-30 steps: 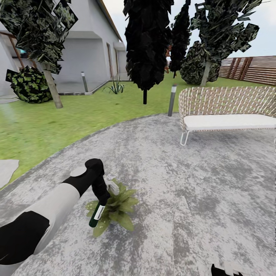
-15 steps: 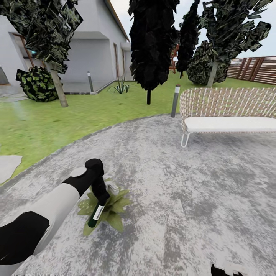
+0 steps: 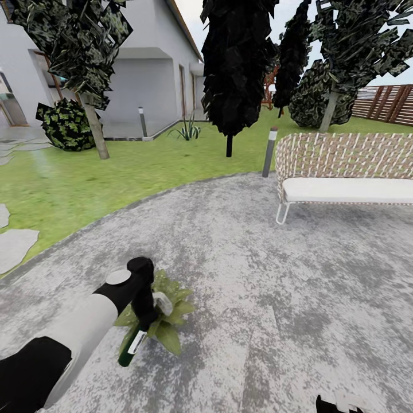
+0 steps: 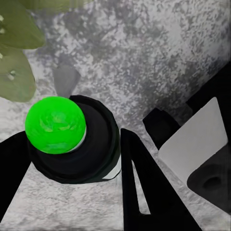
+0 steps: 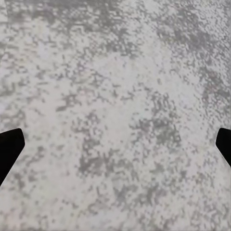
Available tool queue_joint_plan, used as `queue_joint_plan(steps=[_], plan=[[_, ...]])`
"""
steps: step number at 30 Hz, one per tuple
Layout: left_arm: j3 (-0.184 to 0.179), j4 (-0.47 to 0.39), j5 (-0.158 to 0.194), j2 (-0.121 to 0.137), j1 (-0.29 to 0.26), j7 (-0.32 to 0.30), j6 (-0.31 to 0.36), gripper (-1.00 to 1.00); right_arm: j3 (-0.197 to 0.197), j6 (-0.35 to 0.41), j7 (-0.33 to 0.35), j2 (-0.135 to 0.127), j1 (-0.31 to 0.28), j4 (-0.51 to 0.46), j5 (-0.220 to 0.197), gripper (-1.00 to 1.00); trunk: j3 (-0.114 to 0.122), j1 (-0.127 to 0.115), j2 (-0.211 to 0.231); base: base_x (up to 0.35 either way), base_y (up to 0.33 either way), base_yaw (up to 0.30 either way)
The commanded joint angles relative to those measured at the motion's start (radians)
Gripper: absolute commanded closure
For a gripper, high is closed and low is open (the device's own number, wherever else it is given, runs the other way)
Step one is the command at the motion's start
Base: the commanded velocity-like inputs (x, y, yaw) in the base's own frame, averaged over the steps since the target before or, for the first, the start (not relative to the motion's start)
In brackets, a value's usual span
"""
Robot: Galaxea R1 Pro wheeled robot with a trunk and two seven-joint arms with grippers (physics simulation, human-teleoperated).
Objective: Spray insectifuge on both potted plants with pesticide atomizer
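My left gripper (image 3: 143, 321) is clamped on the pesticide atomizer (image 3: 131, 349), right beside one potted plant (image 3: 166, 310). Pickup done; spraying both plants remains. My right gripper (image 5: 115, 144) is spread wide over bare patio (image 5: 115, 96).

My left arm (image 3: 86, 327) hid much of the potted plant (image 3: 166, 312); I couldn't see its pot, and the sofa (image 3: 344, 172) was cut off.
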Motion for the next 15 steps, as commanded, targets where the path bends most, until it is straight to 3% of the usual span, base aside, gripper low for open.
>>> queue_joint_plan(steps=[1,2,5,7,9,11,15], plan=[[-0.003,-0.001,-0.007,0.007,0.016,-0.009,0.01,1.0,-0.007,-0.003,-0.004,0.0,-0.001,0.002,0.011,-1.0,-0.001,0.0,0.0,0.0,0.0,0.0],[0.0,-0.006,-0.006,0.022,0.052,-0.009,0.01,1.0,-0.007,-0.003,-0.004,0.0,-0.001,0.002,0.011,-1.0,-0.001,0.0,0.0,0.0,0.0,0.0],[0.029,-0.008,0.003,0.024,0.063,-0.006,0.013,1.0,-0.007,-0.002,-0.004,0.0,-0.001,0.003,0.011,-1.0,-0.001,0.0,0.0,0.0,0.0,0.0],[0.106,-0.01,0.002,0.016,0.066,0.064,0.02,1.0,-0.007,-0.002,-0.004,0.0,-0.001,0.003,0.011,-1.0,-0.001,0.0,0.0,0.0,0.0,0.0],[0.161,-0.011,0.0,0.012,0.065,0.151,0.026,1.0,-0.007,-0.002,-0.004,0.0,-0.001,0.003,0.011,-1.0,-0.001,0.0,0.0,0.0,0.0,0.0],[0.187,-0.011,0.003,0.012,0.065,0.19,0.028,1.0,-0.007,-0.002,-0.004,0.0,-0.001,0.003,0.011,-1.0,-0.001,0.0,0.0,0.0,0.0,0.0],[0.211,-0.011,0.005,0.011,0.061,0.207,0.03,1.0,-0.007,-0.002,-0.004,0.0,-0.001,0.003,0.011,-1.0,-0.001,0.0,0.0,0.0,0.0,0.0]])
